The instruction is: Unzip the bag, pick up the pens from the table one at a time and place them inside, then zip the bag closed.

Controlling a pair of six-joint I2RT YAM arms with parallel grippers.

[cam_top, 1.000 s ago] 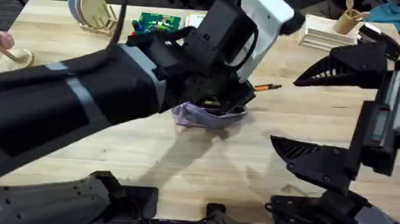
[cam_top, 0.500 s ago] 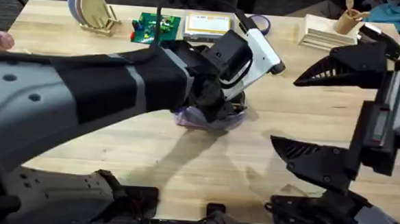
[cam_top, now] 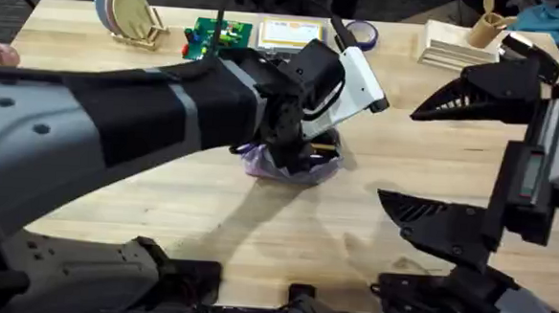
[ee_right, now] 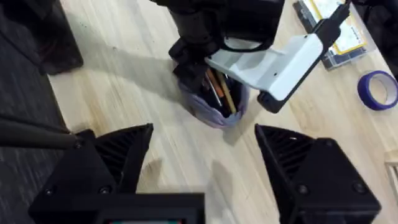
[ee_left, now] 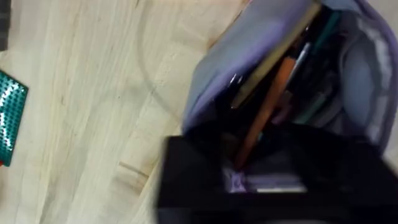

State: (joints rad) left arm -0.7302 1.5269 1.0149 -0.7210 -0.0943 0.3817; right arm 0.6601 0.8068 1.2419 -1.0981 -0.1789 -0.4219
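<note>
We see the bag [cam_top: 293, 164] lying unzipped on the worktop [cam_top: 285, 233], with the left end effector [cam_top: 294, 148] lowered into its mouth; its fingers are partly apart, though whether they are opening we cannot tell. Inside the bag the orange pen [ee_left: 267, 109] lies lengthwise among other slim items, its near end at the end effector's black body. The right end effector [ee_right: 202, 158] hovers near the bag with fingers spread and empty; to do this step well, we judge the left should release only once the pen lies below the zipper line, then lift straight out without snagging the fabric.
</note>
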